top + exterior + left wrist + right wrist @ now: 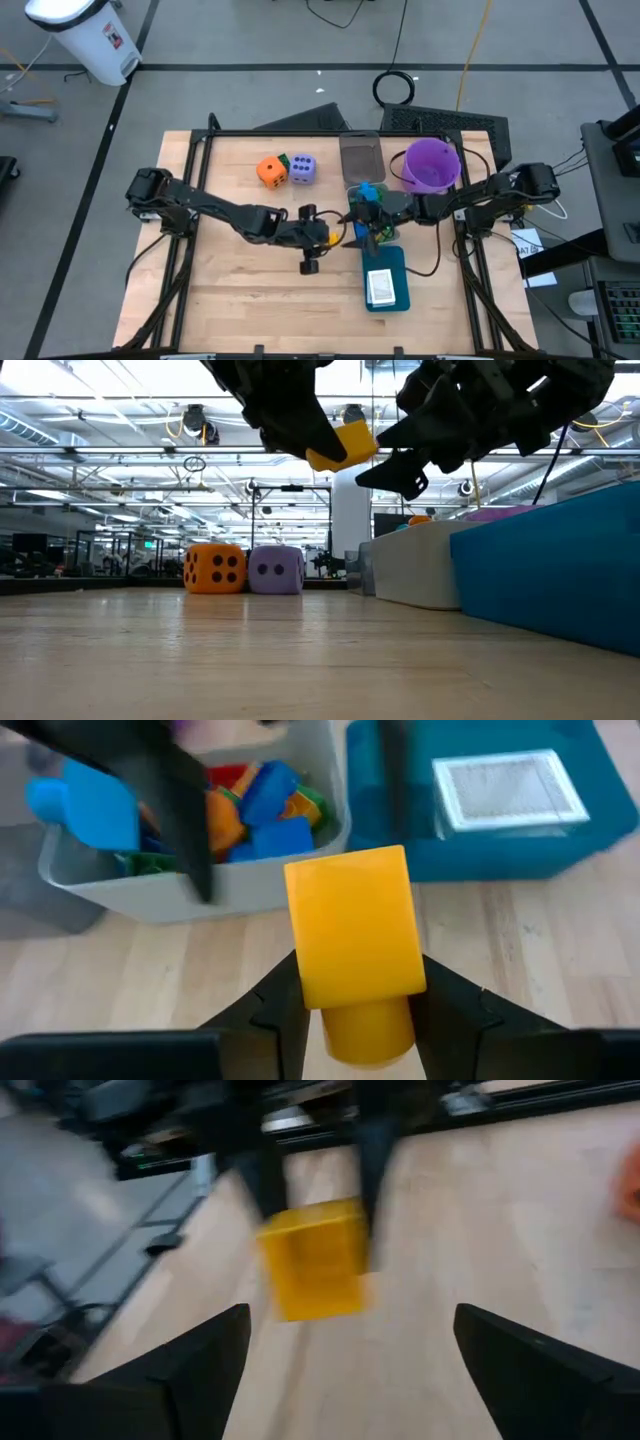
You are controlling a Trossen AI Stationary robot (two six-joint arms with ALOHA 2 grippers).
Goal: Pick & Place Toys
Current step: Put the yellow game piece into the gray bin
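A yellow block (355, 920) hangs above the table's middle, with my left gripper (360, 972) shut on it; the low view shows the block (342, 445) well clear of the wood. My right gripper (352, 1316) stands open just to the right of it, fingers pointing at the block (315, 1260) without touching. In the high view the two grippers (318, 235) (362, 228) face each other beside a grey bin (250, 890) filled with red, blue, green and orange blocks. An orange die (270, 170) and a lavender die (302, 168) rest on the table at the far side. My left gripper pinches the yellow block between its two fingers, on two opposite sides (305, 975) near the block's lower end. The fingers come slanting down from the table's left. The block is lifted clear of the table, its square end pointing away from the gripper.
A teal tray (396, 262) with a white card (380, 288) lies at the near right, next to the grey bin. A purple bucket (432, 165) stands at the far right, a flat grey tray (360, 155) beside it. Bare wood lies to the left and near.
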